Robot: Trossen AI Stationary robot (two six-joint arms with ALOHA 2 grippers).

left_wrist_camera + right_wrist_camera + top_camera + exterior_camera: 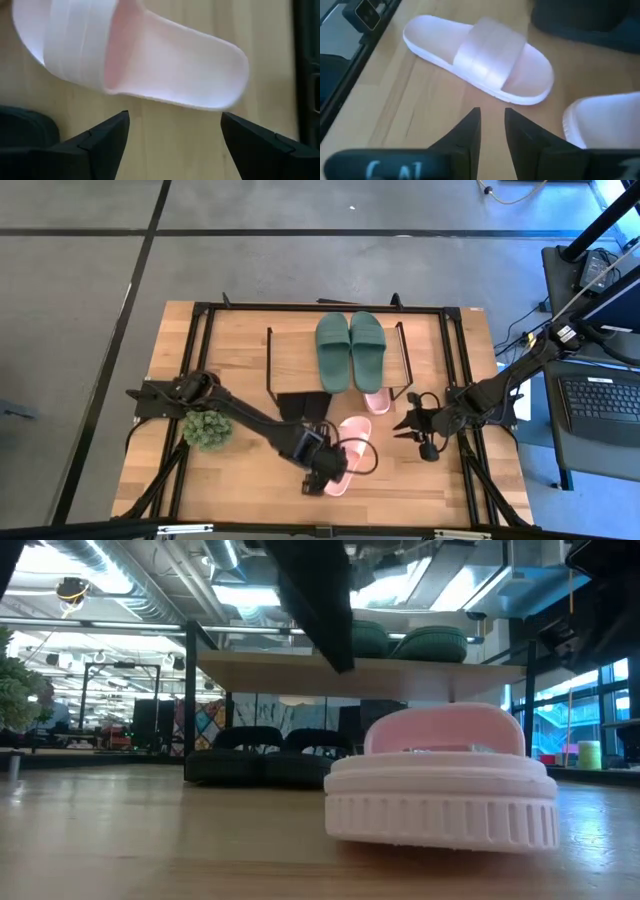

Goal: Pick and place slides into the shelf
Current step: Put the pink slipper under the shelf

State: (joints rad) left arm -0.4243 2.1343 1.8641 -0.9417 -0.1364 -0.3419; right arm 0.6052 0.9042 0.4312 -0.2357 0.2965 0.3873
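Observation:
Two dark green slides lie side by side on the shelf's top board. Under it, on the table, rest the black slides and part of one light pink slide. The other pink slide lies sole-down on the table in front of the shelf. My left gripper hovers open above this slide, fingers wide apart and clear of it. My right gripper waits to the slide's right, fingers a narrow gap apart with nothing between them.
A small green plant stands on the table's left part beside my left arm. The shelf's black wire legs flank the black slides. The table's black frame rails run along its sides. Bare wood lies near the front edge.

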